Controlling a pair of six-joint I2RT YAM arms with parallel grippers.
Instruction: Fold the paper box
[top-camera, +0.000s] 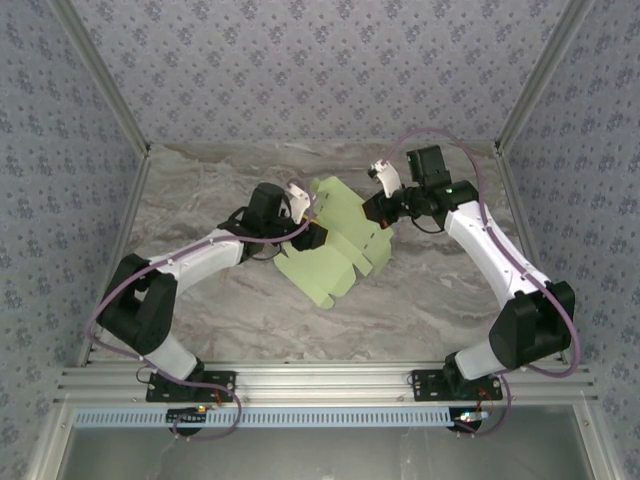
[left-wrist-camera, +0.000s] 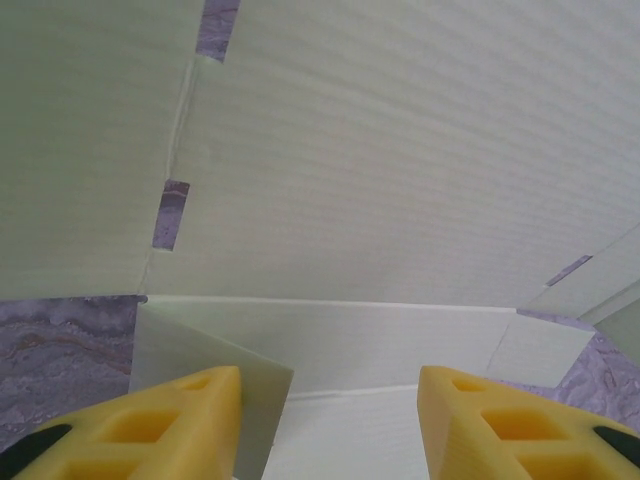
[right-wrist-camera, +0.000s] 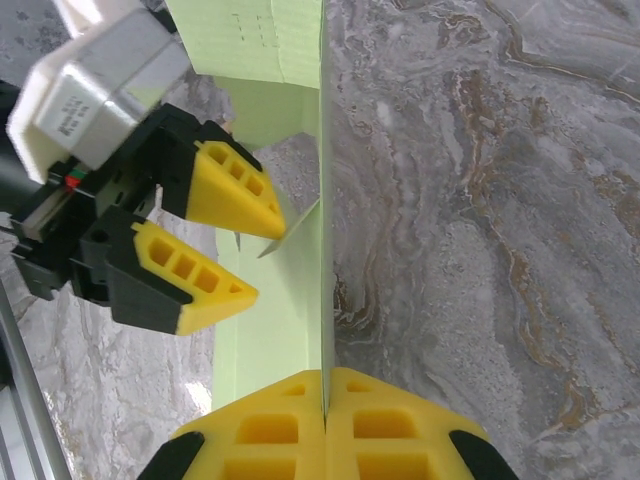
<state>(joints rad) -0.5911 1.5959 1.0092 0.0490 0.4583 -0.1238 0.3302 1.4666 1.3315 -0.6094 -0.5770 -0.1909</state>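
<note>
One pale-green paper box (top-camera: 338, 238)

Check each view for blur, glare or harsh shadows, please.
Top external: evenly lit, sharp, only a soft shadow under the paper box. Left wrist: card very close, slightly soft, no glare. Right wrist: marble table crisp, the right gripper at the near edge a touch soft.
</note>
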